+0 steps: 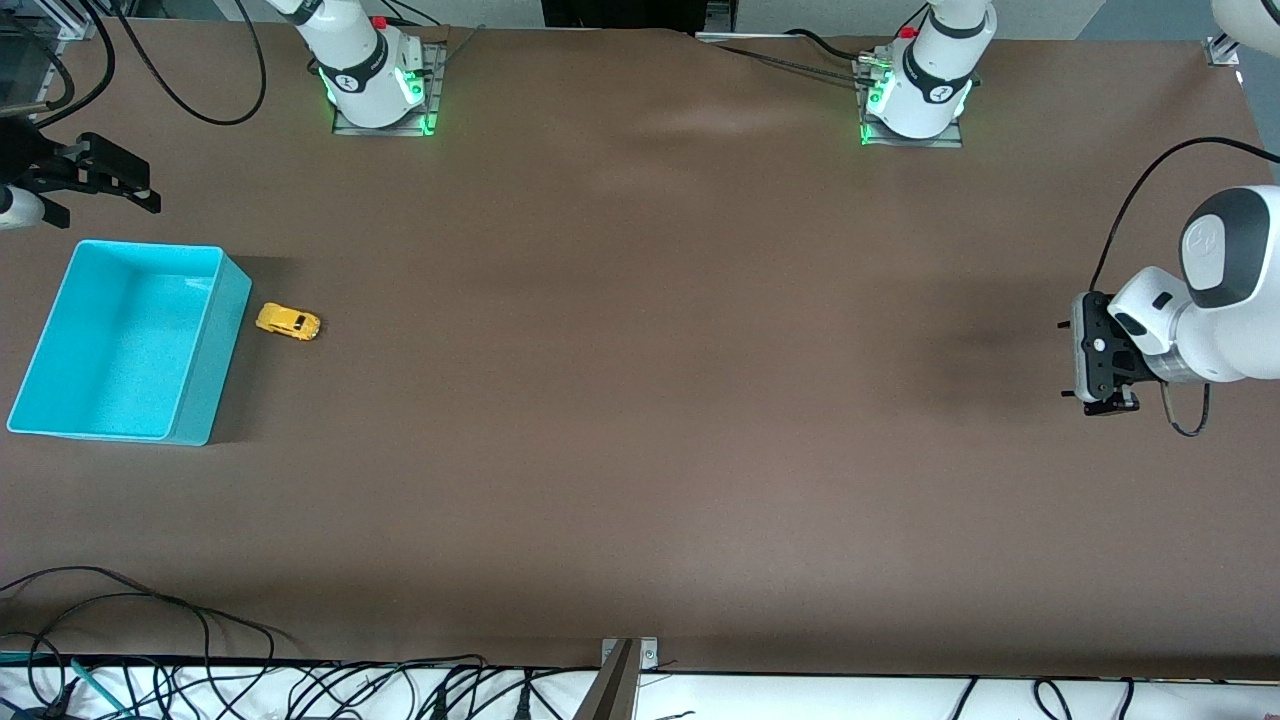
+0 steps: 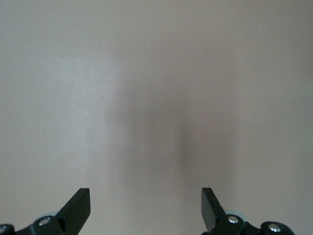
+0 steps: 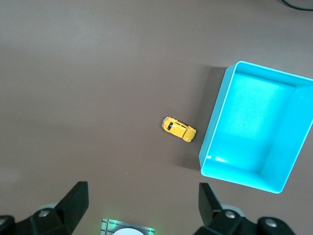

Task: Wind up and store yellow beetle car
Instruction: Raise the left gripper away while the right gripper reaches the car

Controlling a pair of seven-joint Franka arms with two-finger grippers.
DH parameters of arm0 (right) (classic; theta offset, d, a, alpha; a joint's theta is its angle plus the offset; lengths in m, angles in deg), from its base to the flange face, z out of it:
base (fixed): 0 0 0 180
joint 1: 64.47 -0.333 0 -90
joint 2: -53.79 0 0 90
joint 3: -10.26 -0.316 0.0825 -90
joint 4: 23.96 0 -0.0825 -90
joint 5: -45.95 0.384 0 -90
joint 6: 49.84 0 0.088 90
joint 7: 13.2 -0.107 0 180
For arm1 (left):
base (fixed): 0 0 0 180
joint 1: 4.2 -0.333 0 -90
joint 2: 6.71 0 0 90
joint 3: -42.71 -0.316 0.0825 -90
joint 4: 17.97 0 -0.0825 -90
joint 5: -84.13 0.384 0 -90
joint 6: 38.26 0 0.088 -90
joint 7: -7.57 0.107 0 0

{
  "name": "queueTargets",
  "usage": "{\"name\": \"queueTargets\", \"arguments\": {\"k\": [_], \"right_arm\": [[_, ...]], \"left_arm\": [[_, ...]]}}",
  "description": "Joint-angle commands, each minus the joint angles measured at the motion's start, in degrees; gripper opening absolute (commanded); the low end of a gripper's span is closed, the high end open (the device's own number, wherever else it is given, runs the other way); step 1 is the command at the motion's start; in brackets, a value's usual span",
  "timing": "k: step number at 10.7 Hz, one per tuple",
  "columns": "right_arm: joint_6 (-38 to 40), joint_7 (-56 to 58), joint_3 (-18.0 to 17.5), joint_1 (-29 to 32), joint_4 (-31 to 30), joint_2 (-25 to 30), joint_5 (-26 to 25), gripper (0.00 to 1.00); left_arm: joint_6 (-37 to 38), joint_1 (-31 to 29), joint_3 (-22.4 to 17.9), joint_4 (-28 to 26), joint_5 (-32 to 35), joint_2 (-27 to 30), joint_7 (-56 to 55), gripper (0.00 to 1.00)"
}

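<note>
Your yellow beetle car (image 1: 288,322) sits on the surface (image 1: 640,400) just beside the turquoise bin (image 1: 60,330). Right claw (image 3: 142,205) apart, high above them. Left claw (image 2: 145,205) apart over bare surface, moving.

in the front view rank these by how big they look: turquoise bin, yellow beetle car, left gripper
1. turquoise bin, by far the largest.
2. left gripper, much smaller; it hangs above the table, closer to the camera, so its size is flattered.
3. yellow beetle car, smallest.
</note>
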Motion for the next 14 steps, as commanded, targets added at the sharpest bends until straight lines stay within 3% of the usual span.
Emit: {"name": "queueTargets", "arguments": {"k": [1, 3, 6, 8, 12, 14], "right_arm": [[0.4, 0.8, -0.1, -0.1, 0.5, 0.3, -0.2, 1.00], [0.4, 0.8, -0.1, -0.1, 0.5, 0.2, 0.0, 1.00], [-1.4, 1.2, -0.1, -0.1, -0.9, -0.2, 0.1, 1.00], [-6.3, 1.8, -0.2, 0.1, -5.9, 0.3, 0.9, 1.00], [-16.3, 2.0, -0.3, 0.2, -19.6, 5.5, 0.8, 1.00], [-19.0, 2.0, -0.3, 0.3, -25.1, 6.8, 0.8, 1.00]], "left_arm": [[4.3, -0.1, 2.7, 0.1, 0.4, 6.0, -10.6, 1.00], [9.6, -0.1, 7.2, 3.2, 0.4, 9.4, -26.4, 1.00], [19.7, -0.1, 12.3, 12.1, 0.2, 9.4, -46.0, 1.00], [23.8, -0.1, 14.5, 16.6, -4.3, 9.2, -56.3, 1.00], [27.0, -0.1, 15.0, 17.0, -4.6, 9.8, -60.5, 1.00], [28.1, -0.1, 15.9, 16.9, -4.5, 9.8, -68.4, 1.00]]}}
